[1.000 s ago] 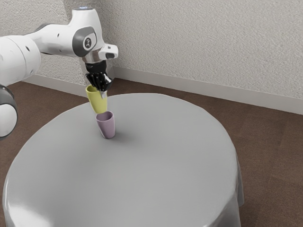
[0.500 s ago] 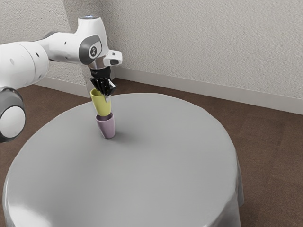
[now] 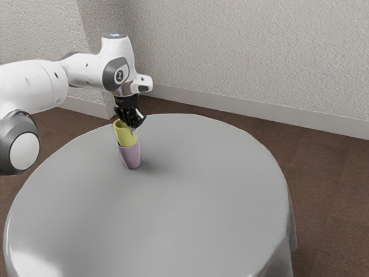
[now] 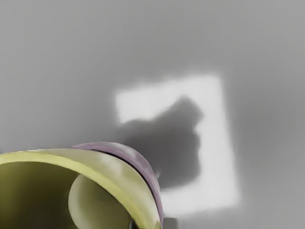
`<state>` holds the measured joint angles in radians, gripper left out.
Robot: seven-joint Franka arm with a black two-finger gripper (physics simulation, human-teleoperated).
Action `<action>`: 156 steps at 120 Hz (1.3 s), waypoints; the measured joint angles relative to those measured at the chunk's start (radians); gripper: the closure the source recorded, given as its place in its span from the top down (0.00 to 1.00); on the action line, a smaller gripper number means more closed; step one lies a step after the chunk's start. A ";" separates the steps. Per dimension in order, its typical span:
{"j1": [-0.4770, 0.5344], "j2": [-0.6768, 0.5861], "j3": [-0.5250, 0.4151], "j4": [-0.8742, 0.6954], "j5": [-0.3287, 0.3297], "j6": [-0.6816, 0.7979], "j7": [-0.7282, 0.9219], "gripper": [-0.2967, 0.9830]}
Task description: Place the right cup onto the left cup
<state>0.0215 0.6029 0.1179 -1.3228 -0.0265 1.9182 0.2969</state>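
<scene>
Yellow cup, held by its rim, sits partly inside the purple cup

The yellow cup is in the mouth of the purple cup, its lower part hidden by the purple wall and its upper part standing out above. In the wrist view its open rim looks smooth and rather thin, and the purple rim curves close beside its outer side.

The gripper is closed on the wall of the yellow cup at the rim, one finger inside and one outside. I judge this a sensible place to hold: the body stays free to go down into the other cup, and a thin wall is easy to pinch.

The cup is probably light and stiff, perhaps of plastic or ceramic; the pictures do not tell me which. If it is ceramic, a hard knock could chip it. The smooth surface may be slippery, and because the hold is on one side only, the cup could turn a little if its wall catches the purple rim. A gentle lowering, kept upright, seems best, with release only when the lower cup bears the weight.

The purple cup stands on the grey table.
</scene>
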 joint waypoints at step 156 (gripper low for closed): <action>-0.076 -0.537 -0.018 -0.253 -0.040 -0.160 -0.018 0.77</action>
<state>-0.0548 0.0656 0.0997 -1.5757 -0.0667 1.7580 0.2784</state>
